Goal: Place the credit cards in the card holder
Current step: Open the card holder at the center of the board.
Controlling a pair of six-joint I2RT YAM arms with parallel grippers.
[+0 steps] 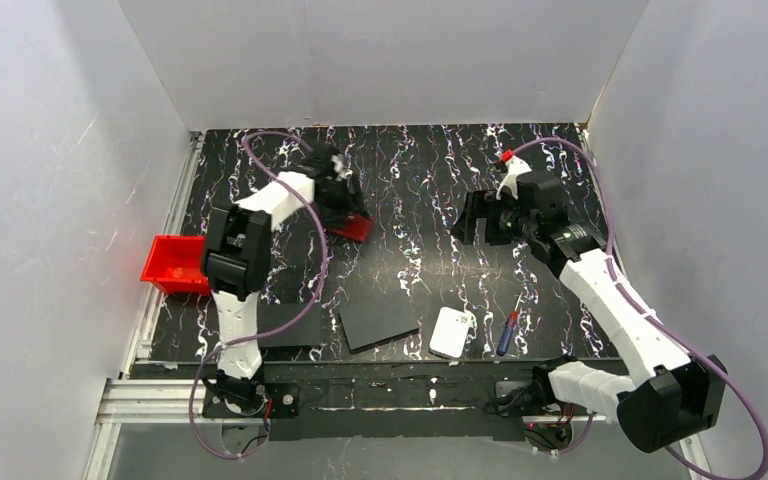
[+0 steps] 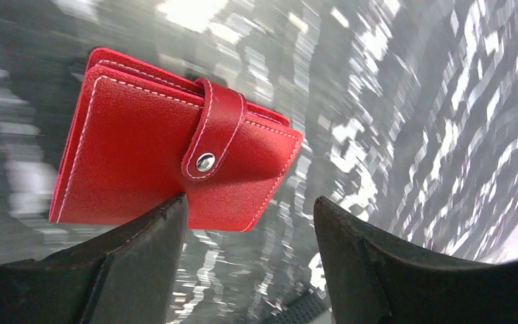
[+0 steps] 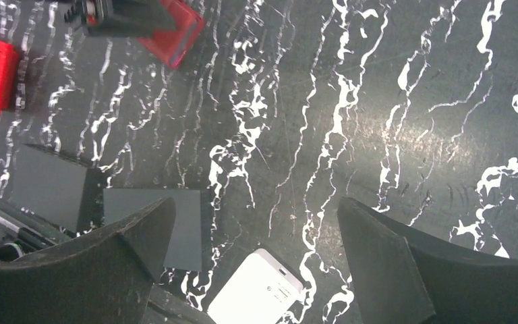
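Plainly a closed card holder (image 2: pixel 128 148)

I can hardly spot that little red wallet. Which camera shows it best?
The left wrist view: the card holder fills it, strap closed. From above only a corner shows; the right wrist view catches one edge.

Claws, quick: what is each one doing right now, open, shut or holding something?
Left claw: open, by the red card holder, not gripping it.
Right claw: open wide, holding nothing.
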